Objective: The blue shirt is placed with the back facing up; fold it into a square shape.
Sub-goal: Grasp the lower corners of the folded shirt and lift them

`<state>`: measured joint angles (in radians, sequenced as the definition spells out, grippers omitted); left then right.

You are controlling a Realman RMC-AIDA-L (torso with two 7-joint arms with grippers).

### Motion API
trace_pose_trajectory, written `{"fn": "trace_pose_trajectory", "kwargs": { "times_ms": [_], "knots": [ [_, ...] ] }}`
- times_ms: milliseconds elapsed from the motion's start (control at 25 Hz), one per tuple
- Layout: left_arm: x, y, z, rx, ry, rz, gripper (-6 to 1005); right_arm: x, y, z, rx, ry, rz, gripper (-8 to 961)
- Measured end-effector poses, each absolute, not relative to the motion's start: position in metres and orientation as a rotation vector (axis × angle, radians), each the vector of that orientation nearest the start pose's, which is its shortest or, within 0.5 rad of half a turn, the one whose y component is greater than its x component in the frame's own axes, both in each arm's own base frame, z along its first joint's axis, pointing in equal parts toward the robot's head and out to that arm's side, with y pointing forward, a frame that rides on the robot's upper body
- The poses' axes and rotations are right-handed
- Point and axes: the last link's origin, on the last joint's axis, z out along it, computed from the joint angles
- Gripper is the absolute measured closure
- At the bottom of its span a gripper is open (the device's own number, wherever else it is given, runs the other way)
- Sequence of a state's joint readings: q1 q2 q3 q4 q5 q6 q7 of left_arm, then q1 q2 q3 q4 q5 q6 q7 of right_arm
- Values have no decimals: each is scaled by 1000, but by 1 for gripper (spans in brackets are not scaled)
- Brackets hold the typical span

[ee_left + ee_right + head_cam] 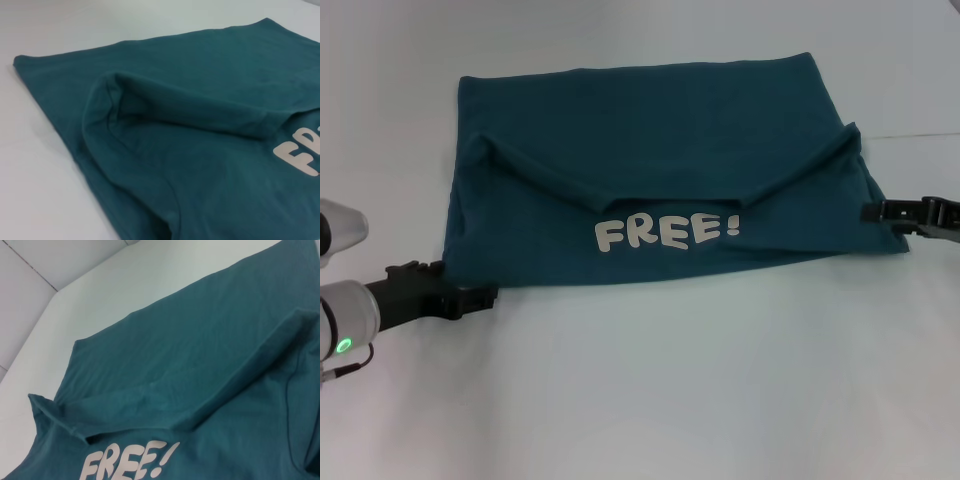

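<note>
White table (650,400) fills most of the head view, bare at the bottom of the frame, with the shirt higher up.

Nearest you, at the lower left, the left gripper (488,296) lies low on the table with its tip touching the shirt's near left corner. Its fingers are open. At the right edge, about halfway up, the right gripper (868,211) reaches in and its tip meets the shirt's right side. Its fingers look thin and close together, but you cannot tell if they pinch any cloth.

The shirt (670,120) lies in the upper middle of the frame. It is dark blue-green and soft. It already looks like a wide box shape. Both sleeves are folded in and slant down toward the middle, like a shallow V. Below them a flap is turned over, so the white word "FREE!" (667,232) shows near the front edge. The far part is plain and fairly flat, with a few soft wrinkles.

I think you are in the middle of the folding. The shape is wider than it is deep, so it is not a square yet. Next, you likely need each gripper to take hold of its side and bring one side over the other. Lift gently, because the loose sleeves could slip out.
</note>
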<state>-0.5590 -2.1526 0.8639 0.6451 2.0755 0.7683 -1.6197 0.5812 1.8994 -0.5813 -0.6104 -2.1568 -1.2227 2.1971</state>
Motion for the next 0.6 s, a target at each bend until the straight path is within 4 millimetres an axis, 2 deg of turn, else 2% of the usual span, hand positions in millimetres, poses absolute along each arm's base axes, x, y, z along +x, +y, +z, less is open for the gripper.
{"fn": "trace_pose_trajectory", "kwargs": {
  "times_ms": [360,600],
  "knots": [
    [-301,392,-32,-2230,-864,-185,169,333,383,86,-1998,1574,559,208],
    [-301,392,-30,-2222,-863,-183,422,335,382,86,-1994,1578,558,214]
  ]
}}
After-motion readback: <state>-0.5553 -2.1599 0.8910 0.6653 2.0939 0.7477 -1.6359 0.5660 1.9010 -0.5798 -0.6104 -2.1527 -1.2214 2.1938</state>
